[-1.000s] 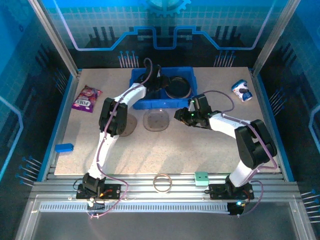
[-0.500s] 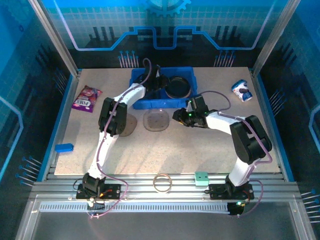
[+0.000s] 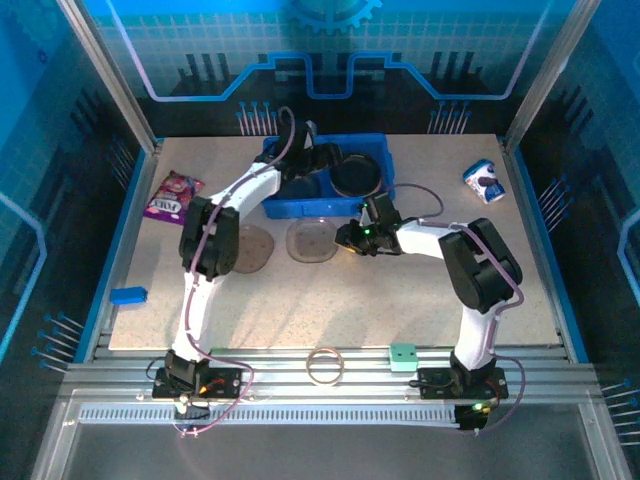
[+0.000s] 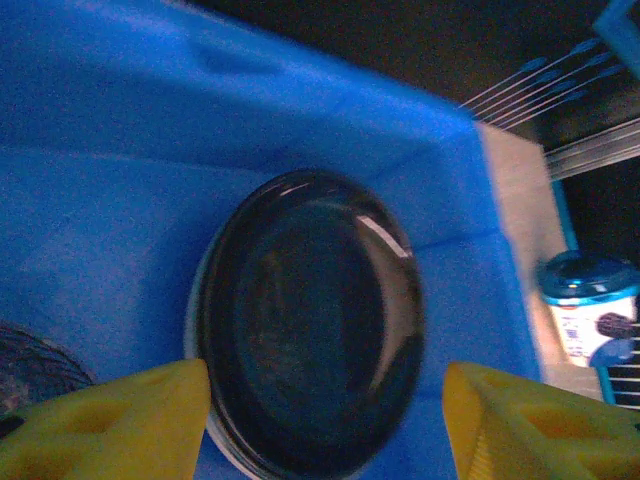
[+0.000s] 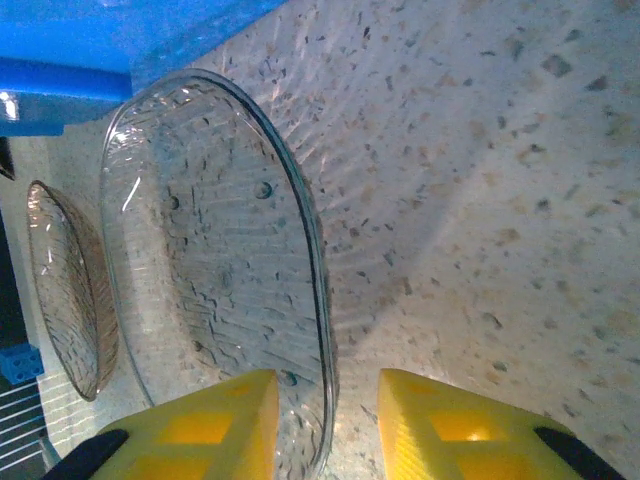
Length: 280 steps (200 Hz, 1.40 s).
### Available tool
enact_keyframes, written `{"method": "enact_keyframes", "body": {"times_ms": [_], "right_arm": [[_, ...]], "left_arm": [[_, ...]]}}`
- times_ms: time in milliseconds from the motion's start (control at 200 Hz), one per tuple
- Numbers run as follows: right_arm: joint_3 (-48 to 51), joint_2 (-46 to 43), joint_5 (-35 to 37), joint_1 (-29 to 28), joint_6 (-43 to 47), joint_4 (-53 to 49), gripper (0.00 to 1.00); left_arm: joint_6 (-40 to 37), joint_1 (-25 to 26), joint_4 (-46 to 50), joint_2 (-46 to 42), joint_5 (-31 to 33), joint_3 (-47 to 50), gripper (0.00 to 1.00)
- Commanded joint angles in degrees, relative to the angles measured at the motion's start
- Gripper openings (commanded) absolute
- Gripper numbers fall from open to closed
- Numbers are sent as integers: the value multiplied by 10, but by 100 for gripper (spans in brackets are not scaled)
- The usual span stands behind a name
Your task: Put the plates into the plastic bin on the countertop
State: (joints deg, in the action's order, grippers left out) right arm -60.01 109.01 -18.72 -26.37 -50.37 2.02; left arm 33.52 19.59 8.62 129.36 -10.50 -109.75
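Note:
The blue plastic bin (image 3: 372, 203) stands at the back of the beige countertop (image 3: 400, 290). A glossy black plate (image 3: 357, 175) lies in its right half, topping a stack whose pale rim shows underneath (image 4: 205, 420). My left gripper (image 3: 322, 160) hovers open inside the bin (image 4: 120, 200), its yellow fingers (image 4: 130, 420) either side of the black plate (image 4: 310, 330) and clear of it. In front of the bin lies a clear plate (image 3: 312, 240). My right gripper (image 5: 325, 430) is open and low, straddling the right rim of the clear plate (image 5: 210, 260). A smoky plate (image 3: 255, 252) lies farther left.
A purple snack packet (image 3: 172, 195) lies back left and a blue-white cup (image 3: 485, 182) back right. A small blue block (image 3: 128, 295) sits at the left edge. A thin ring (image 3: 325, 365) and a green block (image 3: 402, 356) rest on the front rails.
My right gripper has come down and moved left to the clear plate's rim. The left arm's elbow has swung left while its gripper opened and rose.

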Motion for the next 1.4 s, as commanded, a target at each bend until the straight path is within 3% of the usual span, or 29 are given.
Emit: {"method": "enact_keyframes", "body": {"times_ms": [0, 275, 530, 610, 1156, 1396], "right_arm": [[-18, 24, -8, -8, 8, 5, 32], [-40, 52, -2, -18, 9, -7, 29], [-41, 52, 4, -24, 8, -17, 10], [-33, 41, 6, -25, 5, -19, 0], [30, -170, 13, -26, 33, -151, 0], [19, -212, 17, -41, 33, -177, 0]], "left_arm": [[-26, -4, -14, -80, 8, 42, 65], [-26, -6, -35, -192, 11, 161, 65], [-14, -7, -52, -273, 9, 282, 65], [-12, -7, -55, -304, 10, 325, 64], [-17, 5, 56, -540, 15, 556, 61], [-2, 6, 48, -551, -1, 603, 59]]}}
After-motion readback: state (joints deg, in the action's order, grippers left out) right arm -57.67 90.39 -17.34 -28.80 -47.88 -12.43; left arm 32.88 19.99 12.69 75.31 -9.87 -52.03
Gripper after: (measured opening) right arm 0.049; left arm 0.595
